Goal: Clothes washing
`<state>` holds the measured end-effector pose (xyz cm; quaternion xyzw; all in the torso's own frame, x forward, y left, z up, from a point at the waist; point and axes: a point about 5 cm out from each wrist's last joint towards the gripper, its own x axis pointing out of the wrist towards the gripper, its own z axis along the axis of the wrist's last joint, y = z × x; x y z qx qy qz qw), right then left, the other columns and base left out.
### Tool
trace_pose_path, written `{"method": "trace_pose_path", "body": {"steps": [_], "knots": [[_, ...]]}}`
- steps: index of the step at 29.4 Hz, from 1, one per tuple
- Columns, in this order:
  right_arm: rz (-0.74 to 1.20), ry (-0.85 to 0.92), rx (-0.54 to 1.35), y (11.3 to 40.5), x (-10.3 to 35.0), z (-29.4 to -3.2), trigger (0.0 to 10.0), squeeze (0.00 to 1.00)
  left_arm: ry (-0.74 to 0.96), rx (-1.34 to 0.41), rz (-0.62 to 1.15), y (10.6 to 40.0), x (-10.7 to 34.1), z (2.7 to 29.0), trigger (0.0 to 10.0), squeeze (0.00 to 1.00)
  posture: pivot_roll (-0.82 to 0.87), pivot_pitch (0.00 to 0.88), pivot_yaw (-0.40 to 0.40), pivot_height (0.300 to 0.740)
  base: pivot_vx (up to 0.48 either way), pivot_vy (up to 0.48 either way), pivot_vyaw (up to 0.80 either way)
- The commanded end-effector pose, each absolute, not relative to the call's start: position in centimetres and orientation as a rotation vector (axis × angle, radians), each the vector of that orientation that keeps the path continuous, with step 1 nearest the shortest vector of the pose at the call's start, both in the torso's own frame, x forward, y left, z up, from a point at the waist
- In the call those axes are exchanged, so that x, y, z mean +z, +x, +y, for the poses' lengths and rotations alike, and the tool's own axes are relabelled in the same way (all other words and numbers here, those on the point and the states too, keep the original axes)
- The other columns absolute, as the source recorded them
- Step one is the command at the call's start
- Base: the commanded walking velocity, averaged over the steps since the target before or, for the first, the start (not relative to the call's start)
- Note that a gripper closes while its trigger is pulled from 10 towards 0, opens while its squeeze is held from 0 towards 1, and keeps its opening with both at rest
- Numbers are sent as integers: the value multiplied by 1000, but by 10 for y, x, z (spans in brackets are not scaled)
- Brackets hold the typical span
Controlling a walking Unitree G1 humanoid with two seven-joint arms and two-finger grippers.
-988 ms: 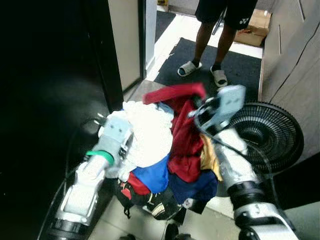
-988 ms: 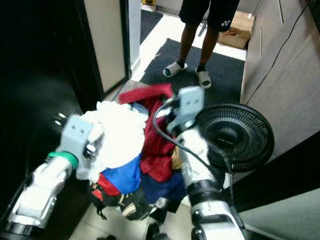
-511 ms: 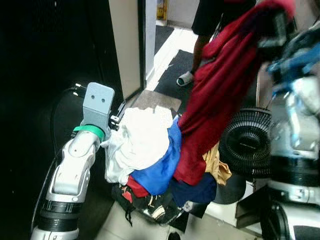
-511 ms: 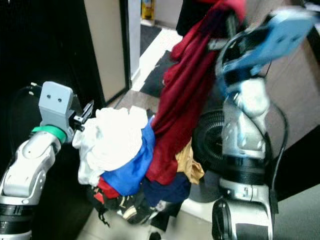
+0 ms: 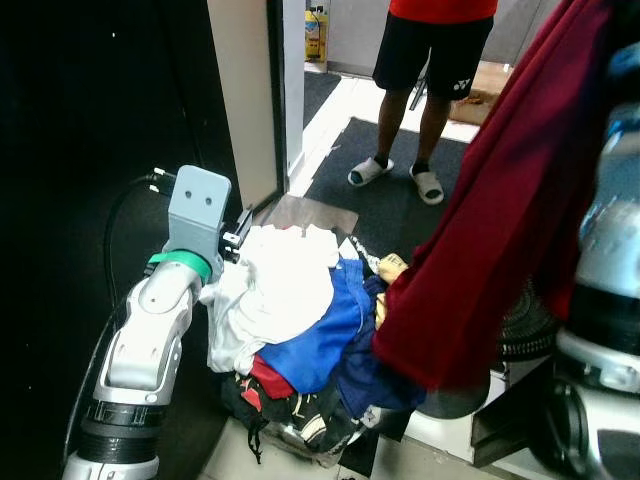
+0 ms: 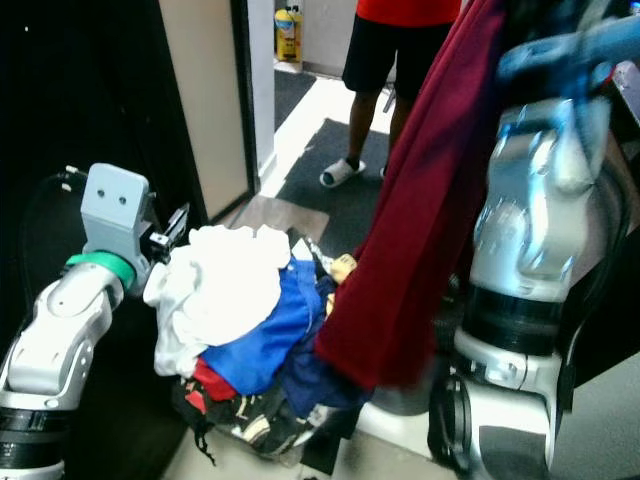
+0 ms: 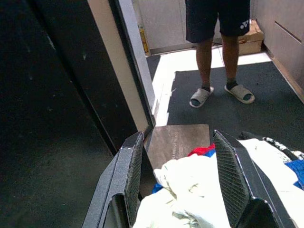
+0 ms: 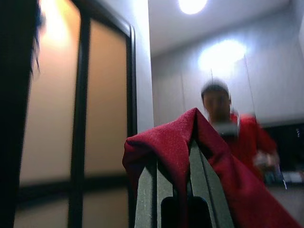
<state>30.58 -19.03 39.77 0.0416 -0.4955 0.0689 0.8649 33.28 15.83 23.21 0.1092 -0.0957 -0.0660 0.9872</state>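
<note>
A heap of clothes lies low in front of me: a white garment [image 5: 272, 290] on top, a blue one [image 5: 325, 335] beneath it, darker pieces under those. My left gripper [image 7: 179, 187] is open at the heap's left side, its fingers [image 7: 129, 180] standing wide on either side of the white garment. Raised high on the right, my right gripper [image 8: 176, 159] is shut on a red garment [image 5: 500, 220]. That garment hangs down in a long drape in front of my right arm [image 6: 535, 230], its hem beside the heap.
A person [image 5: 432, 50] in black shorts and sandals stands on a dark mat [image 5: 390, 200] beyond the heap. A door frame [image 5: 245, 100] and a black panel are on the left. A black fan [image 5: 525, 325] is partly hidden behind the red garment.
My right arm has lifted the red garment higher and further right, pulling it off the heap. The left arm has risen. The camera has tilted up slightly.
</note>
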Motion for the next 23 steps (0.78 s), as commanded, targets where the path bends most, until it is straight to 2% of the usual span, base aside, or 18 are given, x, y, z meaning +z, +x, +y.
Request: {"method": "trace_pose_path", "body": {"steps": [1,2,3,4,7,8,13,23], "knots": [[-978,55,149,313,384,-185,10000,0,216,-119,-170,331,228,161,10000,0,78,62,40,740,0,0,0],[-881,52,156,321,358,-179,10000,0,214,-116,-167,330,227,162,10000,0,86,62,38,740,0,0,0],[-881,52,156,321,358,-179,10000,0,214,-116,-167,330,227,162,10000,0,86,62,38,740,0,0,0],[-792,56,163,328,336,-173,10000,0,215,-114,-165,329,226,162,10000,0,85,59,38,740,0,0,0],[-718,53,159,331,320,-167,10000,0,213,-115,-164,328,226,162,10000,0,85,58,37,740,0,0,0],[-618,12,149,336,294,-159,10000,0,199,-123,-173,327,228,158,10000,0,84,51,32,740,0,0,0],[-559,-61,127,338,277,-159,10000,0,165,-125,-196,324,231,153,10000,0,83,42,22,740,0,0,0],[-600,-103,102,334,286,-161,10000,0,115,-117,-255,320,245,147,10000,0,69,7,8,740,0,0,0]]}}
